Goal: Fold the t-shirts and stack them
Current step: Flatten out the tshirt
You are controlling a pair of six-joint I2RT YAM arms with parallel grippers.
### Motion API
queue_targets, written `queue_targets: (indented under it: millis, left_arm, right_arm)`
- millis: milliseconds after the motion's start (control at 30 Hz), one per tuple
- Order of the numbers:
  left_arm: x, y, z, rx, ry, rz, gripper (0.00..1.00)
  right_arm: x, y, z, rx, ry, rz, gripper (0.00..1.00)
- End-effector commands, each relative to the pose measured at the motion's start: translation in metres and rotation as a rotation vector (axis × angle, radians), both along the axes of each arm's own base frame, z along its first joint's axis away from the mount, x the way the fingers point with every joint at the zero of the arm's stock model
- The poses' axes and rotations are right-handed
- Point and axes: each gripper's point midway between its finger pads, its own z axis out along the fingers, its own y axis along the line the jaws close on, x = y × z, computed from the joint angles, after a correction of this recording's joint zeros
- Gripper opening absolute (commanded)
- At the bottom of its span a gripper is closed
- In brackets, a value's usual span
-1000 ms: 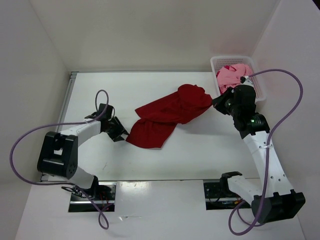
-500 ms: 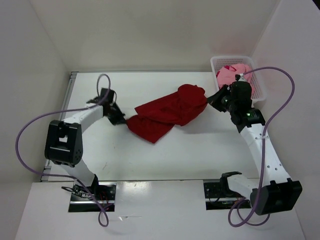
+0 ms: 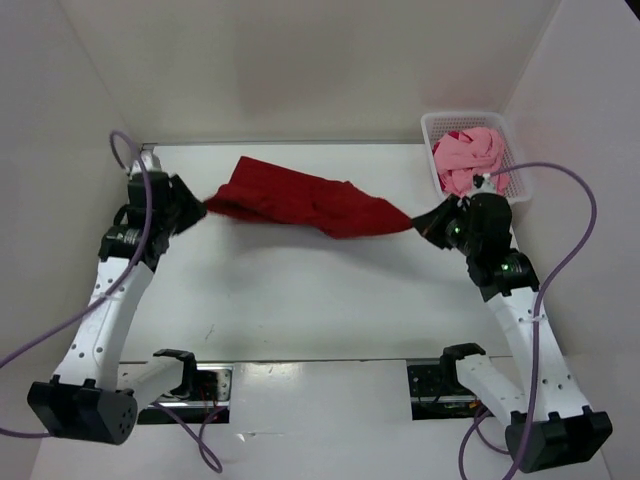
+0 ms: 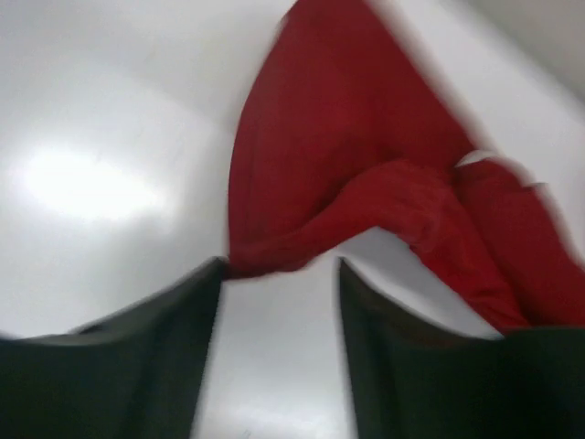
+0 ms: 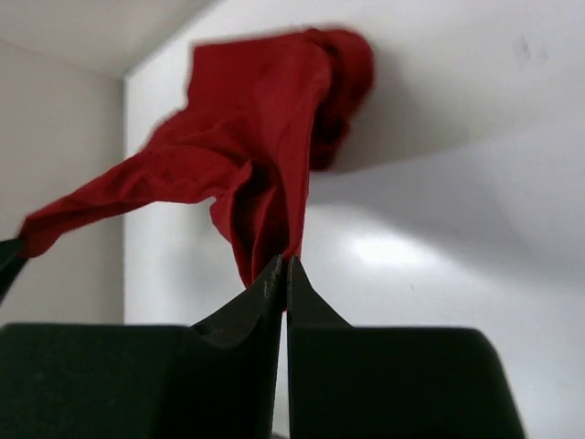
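The red shirt hung stretched in a long band above the table, pulled out between the two grippers. The right gripper was shut tight on the shirt's right end. In its wrist view the two fingers met with no gap, and the cloth rose straight out from between their tips. The left gripper met the shirt's left end near the table's far left corner. In its blurred wrist view the fingers stood apart, with bare table showing between them. The shirt's edge ran across just beyond the tips, touching one of them. Whether any cloth was pinched there could not be told.

A white basket stood at the far right corner of the table, with a pink shirt bunched inside and reaching up to its rim. The right gripper sat just in front of the basket.

The red shirt's widest part lay toward the left gripper. It narrowed to a thin twisted tail at the right gripper, well apart from the basket's contents.
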Motion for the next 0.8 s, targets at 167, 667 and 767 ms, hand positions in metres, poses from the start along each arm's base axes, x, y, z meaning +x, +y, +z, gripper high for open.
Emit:
queue_targets:
  millis: [167, 667, 767]
  left_arm:
    - [-0.055, 0.023, -0.079, 0.002, 0.317, 0.139, 0.80]
    - [-0.086, 0.024, -0.207, -0.593, 0.561, 0.398, 0.46]
    - [-0.100, 0.039, -0.219, -0.579, 0.588, 0.486, 0.48]
  right_arm:
    - [-0.031, 0.003, -0.074, -0.012, 0.215, 0.004, 0.04]
    - [-0.017, 0.005, -0.060, -0.065, 0.176, 0.029, 0.06]
    - [-0.018, 0.018, -0.064, -0.041, 0.170, 0.076, 0.06]
